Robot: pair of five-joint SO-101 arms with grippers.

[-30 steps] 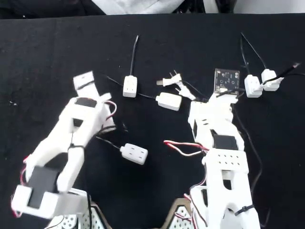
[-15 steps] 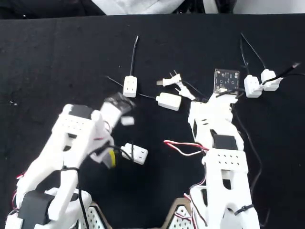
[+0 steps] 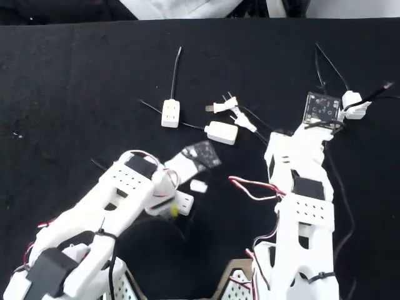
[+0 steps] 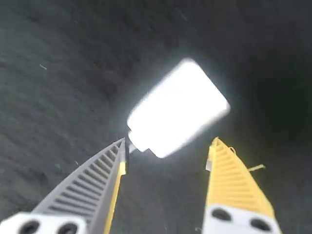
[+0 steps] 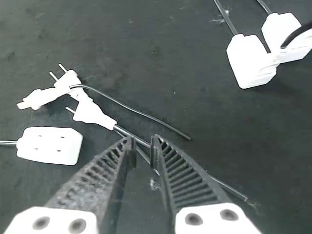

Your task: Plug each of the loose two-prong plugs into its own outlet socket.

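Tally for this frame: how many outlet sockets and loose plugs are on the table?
Lone outlet sockets: 3
Joined white blocks at the far right: 2
Loose two-prong plugs: 3
Total: 8

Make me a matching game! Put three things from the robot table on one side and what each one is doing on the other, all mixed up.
1 left gripper
2 right gripper
3 loose plugs

A lying unplugged, prongs bare
B open above a white socket
C over a thin black wire

Pairs: 1-B, 2-C, 3-A
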